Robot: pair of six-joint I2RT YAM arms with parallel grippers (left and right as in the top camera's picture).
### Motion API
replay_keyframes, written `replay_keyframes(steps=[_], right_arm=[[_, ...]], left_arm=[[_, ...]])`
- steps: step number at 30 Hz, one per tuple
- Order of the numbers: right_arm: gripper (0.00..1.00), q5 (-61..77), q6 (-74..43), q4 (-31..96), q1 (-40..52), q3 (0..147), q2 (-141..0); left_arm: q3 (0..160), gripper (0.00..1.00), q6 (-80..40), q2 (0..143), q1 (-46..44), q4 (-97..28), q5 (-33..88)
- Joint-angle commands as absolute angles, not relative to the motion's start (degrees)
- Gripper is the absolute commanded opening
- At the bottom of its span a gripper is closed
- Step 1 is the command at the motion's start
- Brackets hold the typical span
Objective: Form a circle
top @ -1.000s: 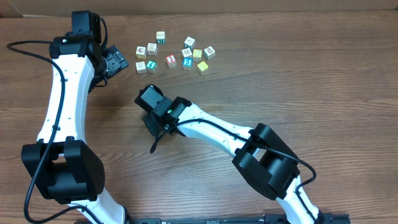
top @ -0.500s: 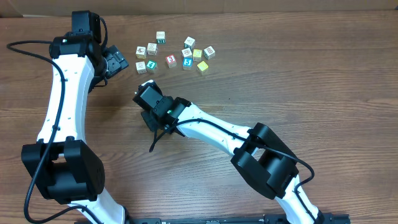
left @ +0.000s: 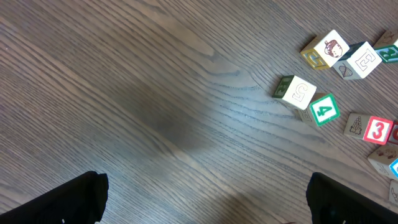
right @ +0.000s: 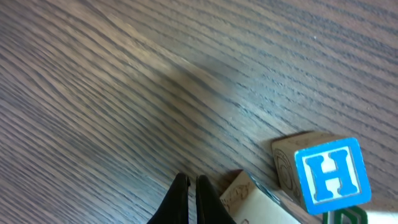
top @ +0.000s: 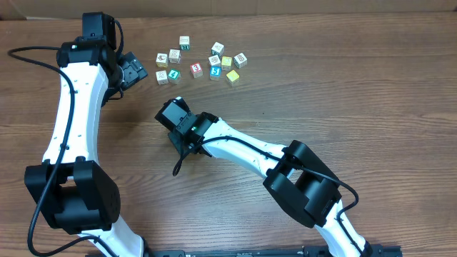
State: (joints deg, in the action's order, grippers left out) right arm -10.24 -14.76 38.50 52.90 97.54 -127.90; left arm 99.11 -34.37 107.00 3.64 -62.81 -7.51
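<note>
The right wrist view shows three cubes of the circle. One is a blue "H" cube (right: 329, 174). The others are a whitish cube (right: 258, 202) and a green-marked one, both cut off by the bottom edge. My right gripper (right: 191, 186) is shut and empty, its fingertips low over the table right beside the whitish cube's left edge. From overhead, the right gripper (top: 177, 137) and its wrist cover the circle. My left gripper (top: 136, 71) stands open and empty at the back left. Its fingers (left: 74, 199) show wide apart over bare wood, with the gripper (left: 208, 205) holding nothing.
A loose scatter of several picture and number cubes (top: 200, 63) lies at the back middle of the table, just right of the left gripper. A green "4" cube (left: 323, 110) and a red "3" cube (left: 378, 130) are among them. A black cable (top: 178, 163) hangs below the right wrist.
The right wrist shifted slightly toward the back left and then came partly back. The left arm and the scattered cubes have not moved.
</note>
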Motion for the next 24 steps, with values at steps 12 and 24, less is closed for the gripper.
replay_keyframes(steps=[12, 24], right_arm=[[0.04, -12.01, -13.23, 40.47, 52.75, 98.59, -128.29], [0.04, -12.01, -13.21, 40.99, 52.75, 98.59, -128.29]], left_arm=[[99.90, 0.99, -34.30, 105.89, 3.68, -62.78, -7.46], [99.90, 1.00, -34.30, 105.89, 3.68, -62.78, -7.46]])
